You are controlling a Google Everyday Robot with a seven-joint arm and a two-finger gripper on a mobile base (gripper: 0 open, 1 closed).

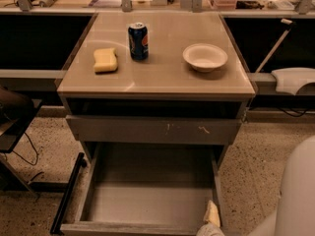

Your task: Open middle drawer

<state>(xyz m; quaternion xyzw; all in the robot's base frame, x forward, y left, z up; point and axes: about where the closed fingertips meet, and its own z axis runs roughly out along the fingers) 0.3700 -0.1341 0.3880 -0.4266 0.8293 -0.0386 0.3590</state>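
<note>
We record a glossy beige tabletop (162,77), speckled floor (261,166), middle drawer (147,200) open; gripper (211,216) at its lower-right corner, grip open; blue can (138,41) label illegible.

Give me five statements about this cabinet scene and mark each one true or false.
1. The middle drawer is pulled out, its grey inside showing. True.
2. The can lies on its side. False: it stands upright on the cabinet top.
3. The bowl sits to the right of the can in the view. True.
4. The sponge lies inside the drawer. False: it is on the cabinet top, left of the can in the view.
5. The gripper hangs over the bowl. False: it is at the bottom of the view, by the drawer's front right corner.
</note>
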